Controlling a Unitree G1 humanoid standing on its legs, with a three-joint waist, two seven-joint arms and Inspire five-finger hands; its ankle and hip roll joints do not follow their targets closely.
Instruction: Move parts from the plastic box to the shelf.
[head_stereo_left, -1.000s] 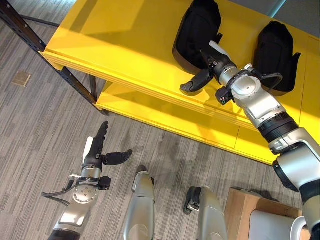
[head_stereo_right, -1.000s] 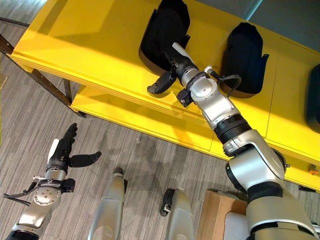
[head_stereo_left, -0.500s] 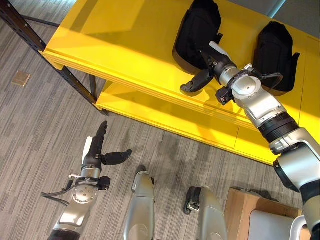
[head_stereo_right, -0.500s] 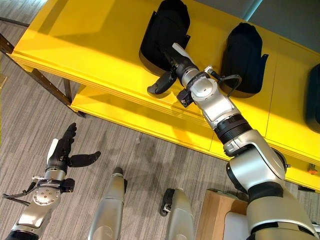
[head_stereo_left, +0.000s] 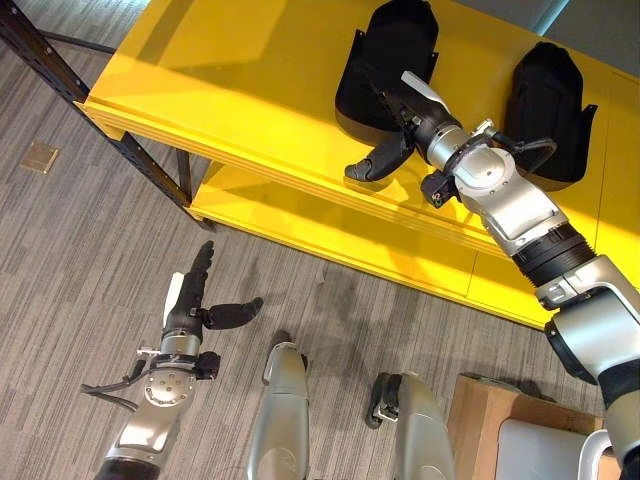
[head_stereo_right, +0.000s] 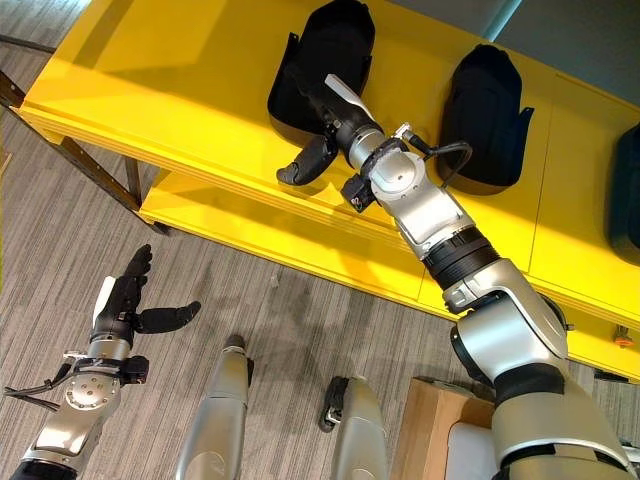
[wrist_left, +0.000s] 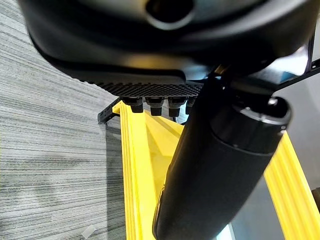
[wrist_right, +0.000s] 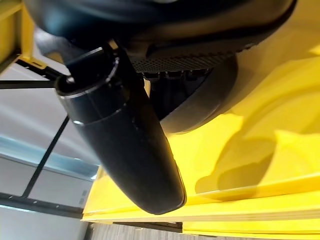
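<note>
We see our right hand (head_stereo_left: 395, 150) resting straight fingers (head_stereo_right: 335, 108) against the black curved plastic part (head_stereo_right: 322, 62) on the yellow shelf (head_stereo_left: 250, 90), near its front edge; thumb apart.

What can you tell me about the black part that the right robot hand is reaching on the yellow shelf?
The black part is a matte, rounded shell, plastic by its look, with a domed far end and a small tab on each side. It lies on the top board of the yellow shelf, beside a second part of the same shape. The right robot hand is at its near end, fingers straight against it, the thumb spread clear over the board.
</note>
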